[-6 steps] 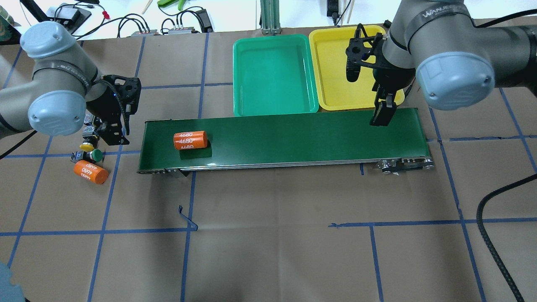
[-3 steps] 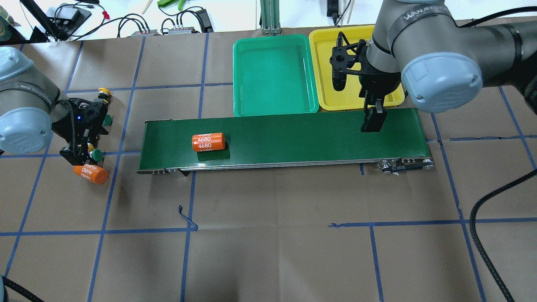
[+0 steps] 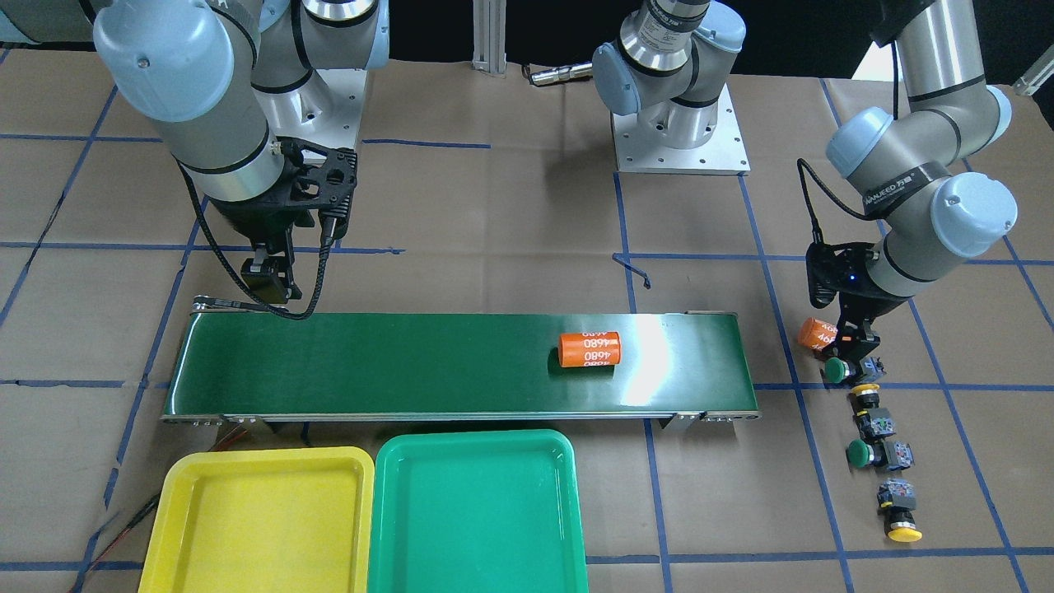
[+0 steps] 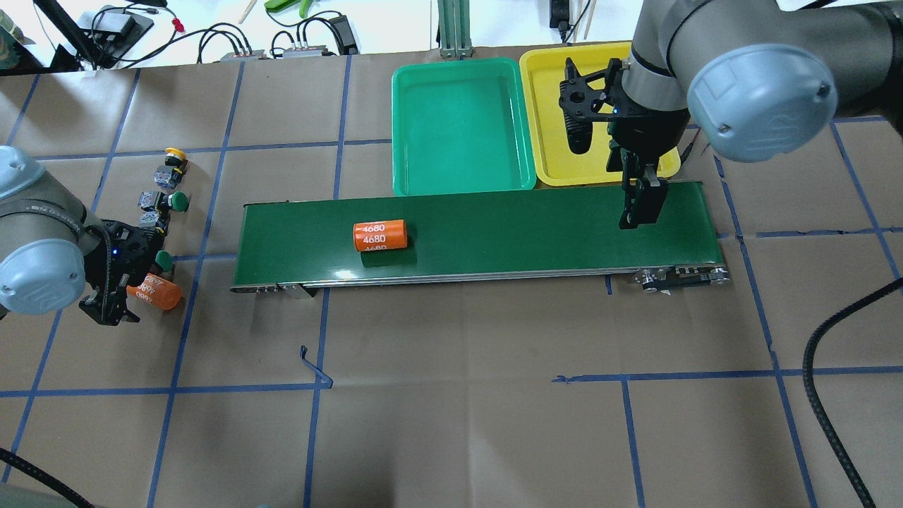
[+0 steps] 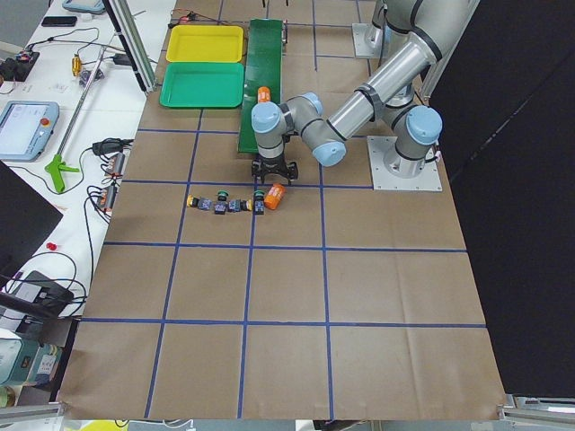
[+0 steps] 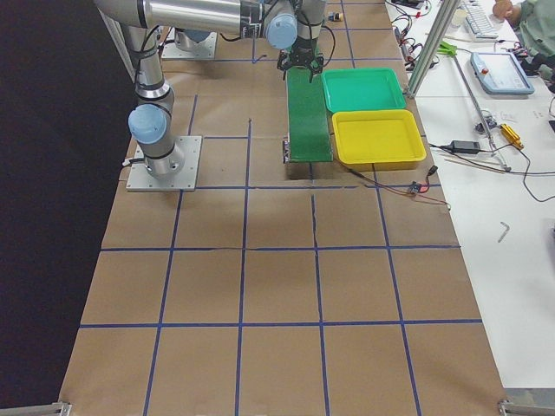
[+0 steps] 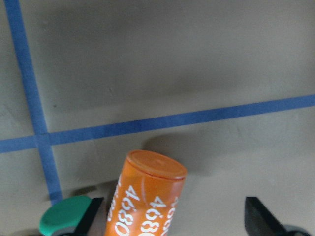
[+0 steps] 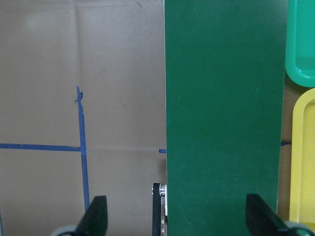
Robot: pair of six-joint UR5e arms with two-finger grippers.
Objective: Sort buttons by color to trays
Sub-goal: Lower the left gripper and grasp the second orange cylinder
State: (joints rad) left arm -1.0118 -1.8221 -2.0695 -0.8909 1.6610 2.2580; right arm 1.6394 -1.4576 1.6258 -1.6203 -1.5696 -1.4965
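Wide open: left two-finger gripper (image 7: pixel 177 219) astride orange "4680" cylinder (image 7: pixel 147 196); right two-finger gripper (image 8: pixel 179 216) above dark-green conveyor belt (image 8: pixel 226 123). In a row beside belt: four mushroom-capped push-button switches (image 3: pixel 860 453). Centre on orange cylinder; clamp cylinder, not adjoining green-capped switch (image 7: pixel 61 216).

left wrist cam: orange cylinder (image 7: pixel 147 196) and a green button cap (image 7: pixel 66 216) cut off at bottom edge. overhead: right arm (image 4: pixel 755 92) covers part of yellow tray (image 4: pixel 547 106). exterior left: buttons (image 5: pixel 225 205) too small for detail
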